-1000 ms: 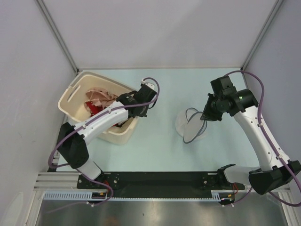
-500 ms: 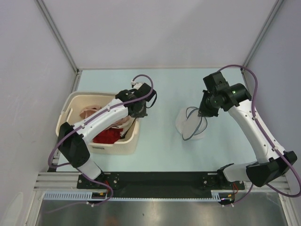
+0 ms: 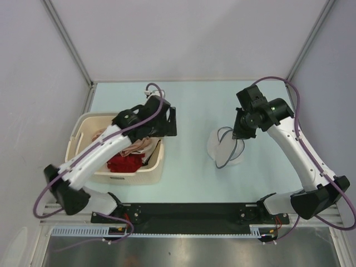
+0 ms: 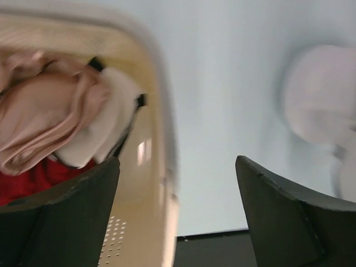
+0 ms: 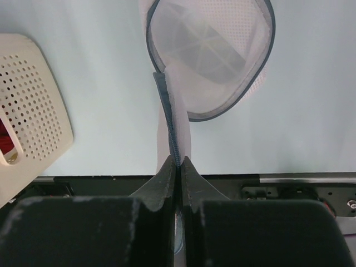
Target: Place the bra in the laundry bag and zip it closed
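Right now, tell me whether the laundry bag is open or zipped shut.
Open. The laundry bag gapes, its dark rim forming a wide loop, while the right claw pinches the zip edge.

No lettering, label, brand mark, number or sign can be read in any of the three views.
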`<state>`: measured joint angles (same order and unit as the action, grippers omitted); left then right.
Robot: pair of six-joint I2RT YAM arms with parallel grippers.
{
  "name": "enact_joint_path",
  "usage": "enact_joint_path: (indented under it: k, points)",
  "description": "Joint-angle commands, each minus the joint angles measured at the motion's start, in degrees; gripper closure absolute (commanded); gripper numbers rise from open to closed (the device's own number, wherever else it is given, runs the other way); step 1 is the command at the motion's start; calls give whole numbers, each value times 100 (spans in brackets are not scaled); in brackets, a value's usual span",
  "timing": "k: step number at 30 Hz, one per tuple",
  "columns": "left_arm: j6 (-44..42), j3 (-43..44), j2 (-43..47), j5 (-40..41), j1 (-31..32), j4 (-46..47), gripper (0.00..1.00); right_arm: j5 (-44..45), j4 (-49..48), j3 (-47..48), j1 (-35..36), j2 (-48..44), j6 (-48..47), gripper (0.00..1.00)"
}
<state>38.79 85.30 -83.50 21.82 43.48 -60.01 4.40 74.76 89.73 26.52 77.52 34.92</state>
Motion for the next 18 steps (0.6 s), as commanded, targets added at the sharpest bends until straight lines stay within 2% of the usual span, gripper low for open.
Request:
enact_joint_path:
  k: [1,3,4,5,6,7,10,16,18]
  points:
    - [-1372,-573,1361,-2126,352,3045,10,-255,-234,79,29,62,50,94]
    - [-1740,-1408,1810,-2655,905,4237,9,-378,-348,79,37,71,146,93]
    - [-1847,-1672,1916,-2570,1142,5217,4,-605,-409,79,2,114,251,93]
    - [-1953,-2083,1960,-2552,1449,5645,2,-642,-427,88,-7,141,305,92]
    - [-2119,-2200,1900,-2630,1548,6223,1,-677,-445,88,-16,158,349,93]
    - [-2208,-2254,1804,-2709,1610,6386,0,-730,-471,97,-33,176,419,92]
    - [-2542,-2044,1242,-3114,1760,6484,0,-835,-550,88,-130,194,577,92]
    - [-3122,-1437,275,-2825,1997,6045,0,-1160,-673,36,-323,88,779,93]
    - [-3131,-1253,37,-2833,2015,5643,2,-1283,-743,-61,-341,-16,894,92]
